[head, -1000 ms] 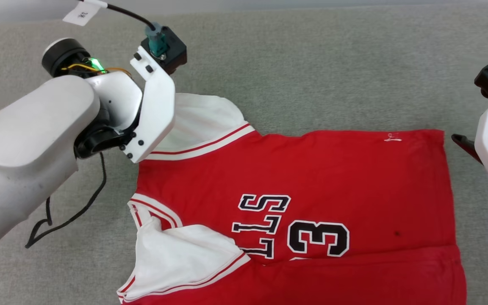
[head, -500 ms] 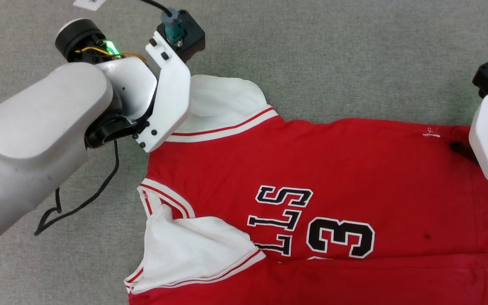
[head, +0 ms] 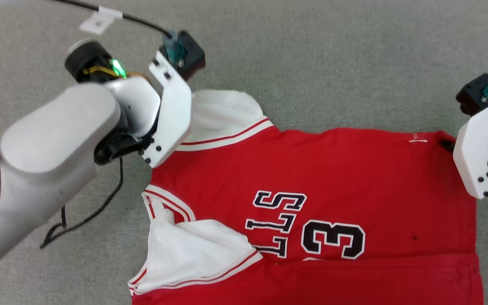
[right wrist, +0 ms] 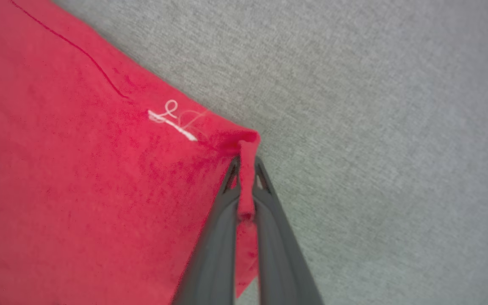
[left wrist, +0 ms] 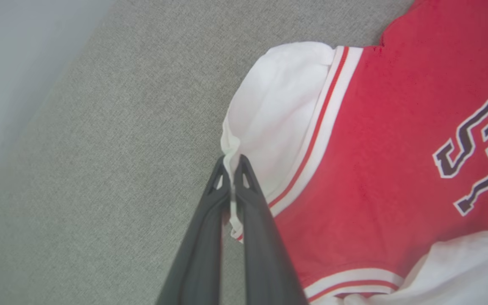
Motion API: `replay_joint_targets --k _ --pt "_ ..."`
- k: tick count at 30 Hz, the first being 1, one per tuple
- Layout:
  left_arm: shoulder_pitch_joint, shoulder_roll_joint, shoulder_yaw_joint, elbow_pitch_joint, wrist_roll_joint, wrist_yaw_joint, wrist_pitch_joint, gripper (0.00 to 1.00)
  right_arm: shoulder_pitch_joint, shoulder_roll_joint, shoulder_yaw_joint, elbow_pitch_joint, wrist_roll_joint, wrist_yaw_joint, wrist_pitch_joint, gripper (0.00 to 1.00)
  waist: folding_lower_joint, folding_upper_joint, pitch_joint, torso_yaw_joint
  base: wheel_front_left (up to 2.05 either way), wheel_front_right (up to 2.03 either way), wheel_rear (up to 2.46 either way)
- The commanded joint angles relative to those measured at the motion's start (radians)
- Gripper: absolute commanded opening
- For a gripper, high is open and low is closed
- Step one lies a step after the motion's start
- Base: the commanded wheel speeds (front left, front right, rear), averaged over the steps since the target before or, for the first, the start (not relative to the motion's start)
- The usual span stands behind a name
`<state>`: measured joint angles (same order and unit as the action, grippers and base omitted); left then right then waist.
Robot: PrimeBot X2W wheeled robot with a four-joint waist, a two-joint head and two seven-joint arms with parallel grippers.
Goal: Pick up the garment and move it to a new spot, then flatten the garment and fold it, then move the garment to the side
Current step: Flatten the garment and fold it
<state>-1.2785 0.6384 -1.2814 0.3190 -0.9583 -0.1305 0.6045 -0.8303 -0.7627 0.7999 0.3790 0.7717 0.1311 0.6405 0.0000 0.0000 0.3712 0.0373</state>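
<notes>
Spread on grey fabric worktop (head: 333,63): bright red soft T-shirt (head: 311,169), white striped-trim sleeves. Left tool (left wrist: 231,163) pinching far sleeve edge, right tool (right wrist: 246,163) pinching far hem corner. Probably folding; next, lift both evenly, carry nearward.

head looks down, 2 wrist views close, all sharing garment (head: 333,169).

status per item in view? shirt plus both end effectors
shirt: spread on the grey surface, print up, near sleeve folded onto the front
left end effector: shut, pinching the edge of the far sleeve
right end effector: shut, pinching the red hem corner
</notes>
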Motion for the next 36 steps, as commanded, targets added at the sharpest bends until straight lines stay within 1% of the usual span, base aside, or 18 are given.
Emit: replay_joint_targets --k 1,4,6,11,16,21,22,26,28,30,33,36 --pt "0.027 -0.001 0.001 -0.006 -0.002 0.003 -0.007 0.00 0.018 -0.008 0.007 -0.001 0.009 -0.001 -0.026 0.00 0.0000 0.0000 -0.057 -0.008 0.00 0.00 0.00" --pt "0.068 0.008 0.001 -0.017 0.005 0.003 -0.020 0.00 0.045 -0.013 0.028 -0.007 0.020 -0.001 -0.077 0.00 0.0000 0.0000 -0.113 -0.010 0.00 0.00 0.00" --pt "0.081 0.013 0.000 -0.024 0.004 0.003 -0.019 0.00 0.052 -0.019 0.033 -0.011 0.022 -0.001 -0.092 0.00 0.0000 0.0000 -0.128 -0.010 0.00 0.00 0.00" --pt "0.147 0.041 0.001 -0.061 -0.010 0.003 -0.037 0.00 0.097 -0.047 0.068 -0.034 0.028 -0.001 -0.142 0.00 0.0000 0.0000 -0.204 -0.006 0.00 0.00 0.00" --pt "0.224 0.076 0.000 -0.106 -0.020 0.003 -0.053 0.00 0.156 -0.070 0.076 -0.062 0.047 -0.001 -0.187 0.00 0.0000 0.0000 -0.272 0.006 0.00 0.00 0.00" --pt "0.309 0.122 0.000 -0.159 -0.025 0.003 -0.060 0.00 0.234 -0.100 0.076 -0.094 0.057 -0.001 -0.213 0.00 0.0000 0.0000 -0.325 0.017 0.00 0.00 0.00" --pt "0.375 0.146 0.000 -0.183 -0.033 0.003 -0.062 0.00 0.295 -0.114 0.072 -0.111 0.065 -0.001 -0.231 0.00 0.0000 0.0000 -0.351 0.021 0.00 0.00 0.00" --pt "0.470 0.171 0.000 -0.215 -0.034 0.009 -0.056 0.00 0.384 -0.133 0.062 -0.131 0.084 -0.001 -0.244 0.00 0.0000 0.0000 -0.364 0.025 0.00 0.00 0.00" --pt "0.517 0.183 0.001 -0.227 -0.043 0.019 -0.064 0.00 0.427 -0.132 0.051 -0.126 0.084 -0.001 -0.249 0.00 0.0000 0.0000 -0.365 0.024 0.00 0.00 0.00" --pt "0.565 0.191 0.001 -0.232 -0.046 0.029 -0.069 0.00 0.467 -0.115 0.041 -0.115 0.094 -0.001 -0.255 0.00 0.0000 0.0000 -0.362 0.021 0.00 0.00 0.00" --pt "0.626 0.188 0.001 -0.229 -0.050 0.035 -0.073 0.00 0.508 -0.093 0.017 -0.083 0.104 -0.001 -0.264 0.00 0.0000 0.0000 -0.352 0.018 0.00 0.00 0.00" --pt "0.662 0.181 0.001 -0.206 -0.045 0.042 -0.085 0.00 0.540 -0.076 0.019 -0.059 0.092 -0.001 -0.267 0.00 0.0000 0.0000 -0.341 0.017 0.00 0.00 0.00"
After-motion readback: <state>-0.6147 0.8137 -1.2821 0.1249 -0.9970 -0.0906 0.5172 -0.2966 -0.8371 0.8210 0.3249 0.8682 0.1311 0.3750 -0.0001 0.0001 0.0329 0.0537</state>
